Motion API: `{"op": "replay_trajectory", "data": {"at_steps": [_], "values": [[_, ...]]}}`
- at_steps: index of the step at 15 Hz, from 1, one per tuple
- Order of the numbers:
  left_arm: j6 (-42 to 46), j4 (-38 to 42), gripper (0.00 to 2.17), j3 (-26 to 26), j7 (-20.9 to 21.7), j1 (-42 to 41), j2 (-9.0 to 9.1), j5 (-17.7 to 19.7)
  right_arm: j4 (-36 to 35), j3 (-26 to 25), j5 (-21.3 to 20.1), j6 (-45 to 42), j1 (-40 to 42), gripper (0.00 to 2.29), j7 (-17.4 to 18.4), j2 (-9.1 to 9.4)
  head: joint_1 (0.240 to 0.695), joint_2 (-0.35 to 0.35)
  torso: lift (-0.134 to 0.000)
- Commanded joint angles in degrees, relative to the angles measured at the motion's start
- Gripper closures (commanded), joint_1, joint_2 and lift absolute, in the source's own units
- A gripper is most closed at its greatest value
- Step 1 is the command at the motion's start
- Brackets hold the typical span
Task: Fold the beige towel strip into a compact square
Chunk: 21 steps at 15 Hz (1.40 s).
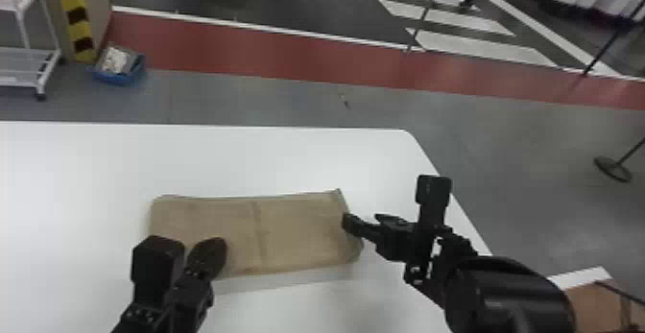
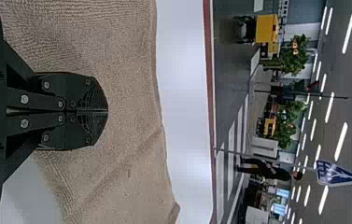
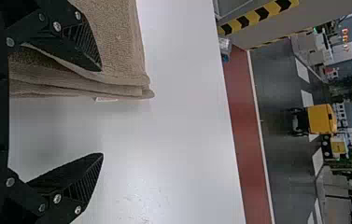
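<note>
Right wrist view: right gripper (image 3: 102,112), jaws wide and empty, should catch every layer of the towel (image 3: 120,42) before folding; left gripper's (image 2: 108,111) jaws meet, at the towel's near edge.

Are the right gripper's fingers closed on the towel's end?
No, the right gripper is open, its two fingers spread wide apart, with bare table between them beside the towel.

The right tool (image 1: 364,220) gapes (quite widely), one finger at the layered beige towel strip (image 3: 117,42) on a white table (image 3: 187,140).
</note>
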<state>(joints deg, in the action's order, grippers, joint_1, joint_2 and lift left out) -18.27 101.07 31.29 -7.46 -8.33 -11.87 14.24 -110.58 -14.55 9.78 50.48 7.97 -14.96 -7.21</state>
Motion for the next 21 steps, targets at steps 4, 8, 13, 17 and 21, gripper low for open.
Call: {"op": "replay_trajectory", "data": {"at_steps": [4, 8, 13, 17, 21], "values": [[0.03, -0.08, 1.89, 0.26, 0.08, -0.02, 0.36, -0.17, 0.19, 0.13, -0.02, 2.04, -0.67, 0.59, -1.91, -0.26, 0.695, -0.35, -0.124], [0.03, 0.18, 1.89, 0.44, 0.08, -0.02, 0.36, -0.26, 0.19, 1.19, -0.99, 4.85, -1.55, 0.62, -2.0, -0.79, 0.695, -0.35, -0.124], [0.38, 0.53, 1.89, 0.7, 0.08, -0.28, -0.08, -0.26, 0.45, 3.3, -2.66, 6.96, -3.05, 0.76, -2.0, -0.88, 0.695, -0.35, -0.124], [0.2, 1.32, 1.89, 0.61, 0.17, -0.81, -0.25, -0.26, 0.45, 3.39, -2.75, 9.25, -3.14, 0.77, -2.7, -1.14, 0.695, -0.35, -0.124], [0.03, 2.03, 1.89, 0.79, 0.17, -1.25, -0.61, -0.26, 0.01, 2.86, -2.13, 11.71, -3.05, 1.14, -4.2, -1.23, 0.695, -0.35, -0.124]]}}
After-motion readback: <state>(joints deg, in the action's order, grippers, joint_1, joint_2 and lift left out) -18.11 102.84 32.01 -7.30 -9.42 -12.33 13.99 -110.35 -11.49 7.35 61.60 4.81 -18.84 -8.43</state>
